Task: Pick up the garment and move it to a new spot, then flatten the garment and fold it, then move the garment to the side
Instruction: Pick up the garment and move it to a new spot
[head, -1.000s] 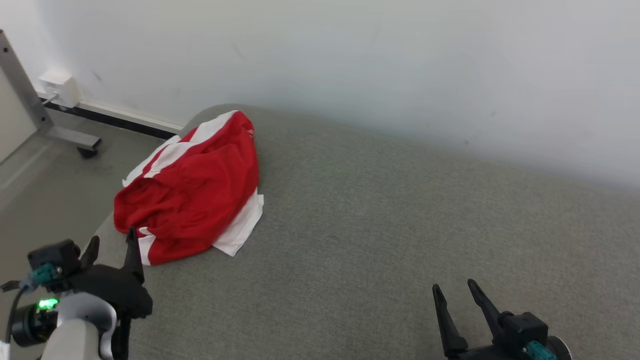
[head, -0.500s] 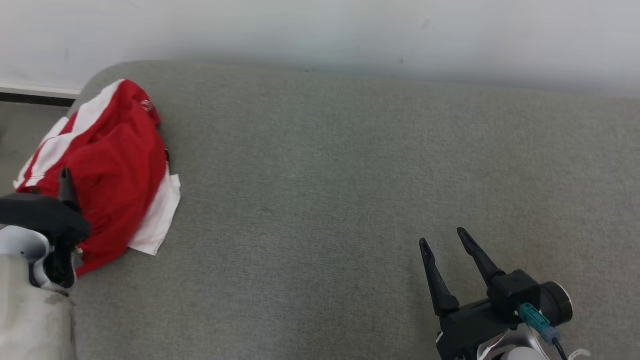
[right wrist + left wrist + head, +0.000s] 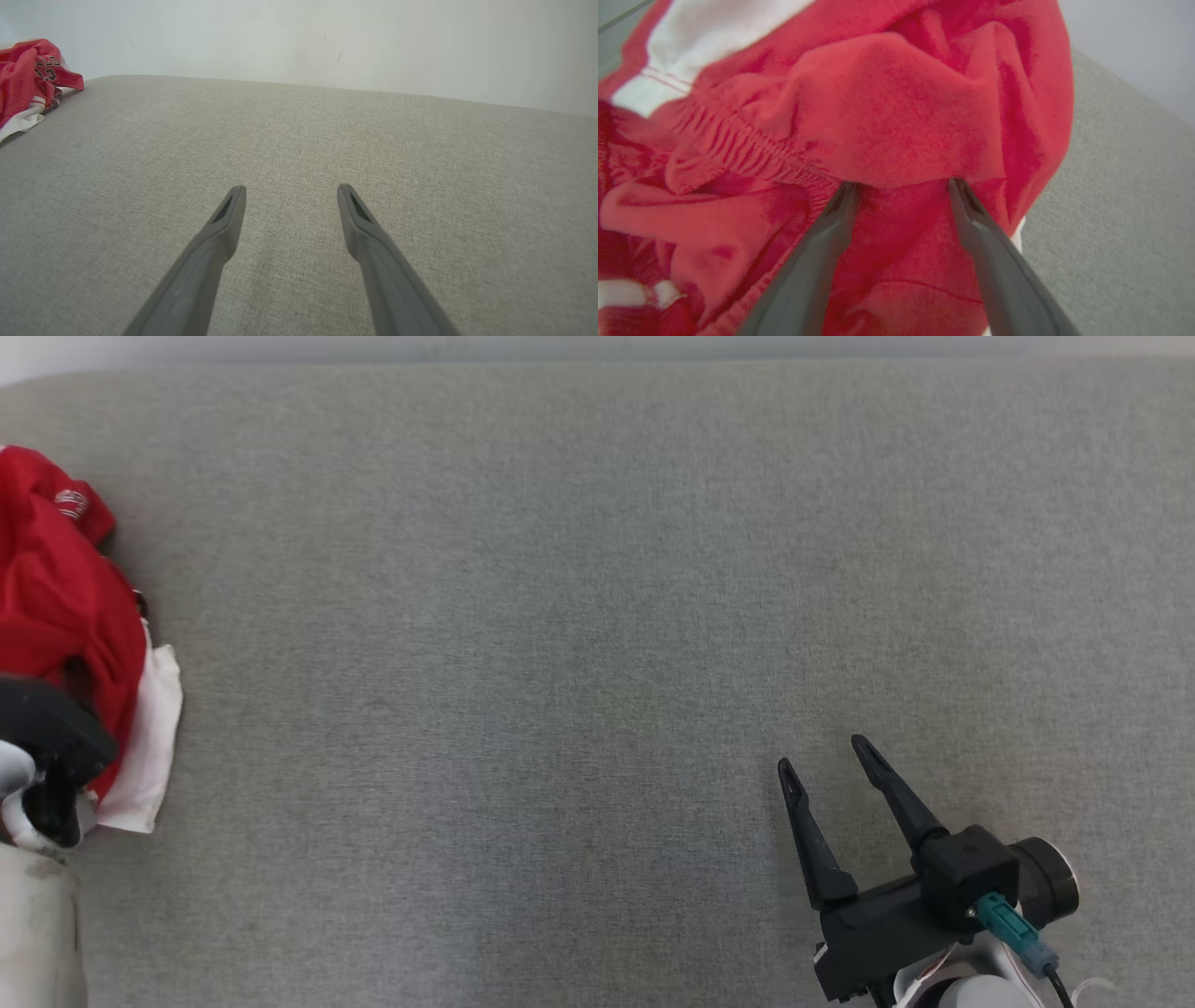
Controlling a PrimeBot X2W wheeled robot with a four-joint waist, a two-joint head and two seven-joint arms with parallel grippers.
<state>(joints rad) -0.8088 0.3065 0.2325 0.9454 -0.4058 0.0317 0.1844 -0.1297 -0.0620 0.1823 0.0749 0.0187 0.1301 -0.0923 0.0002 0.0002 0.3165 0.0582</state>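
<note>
A broad grey woven-fabric surface (image 3: 560,616) runs up to a plain pale wall (image 3: 327,37) at its far edge. The crumpled red and white fabric garment (image 3: 56,597) lies bunched at the far left end of the surface. In the head view it is cut off by the frame edge, and a white panel pokes out along its right side. In the left wrist view the cloth shows a gathered, ribbed band and a white stripe near the top. The left hand (image 3: 902,183) is down on the garment with its two long dark fingers (image 3: 808,270) spread wide. Their tips disappear under a raised fold of red cloth, and the jaws have not closed on it. The right hand (image 3: 821,751) sits well apart from the garment, over the bare near right part of the surface. Its fingers are also spread wide, with nothing between them, and they point toward the wall. In the right wrist view the garment shows small at the upper left.
</note>
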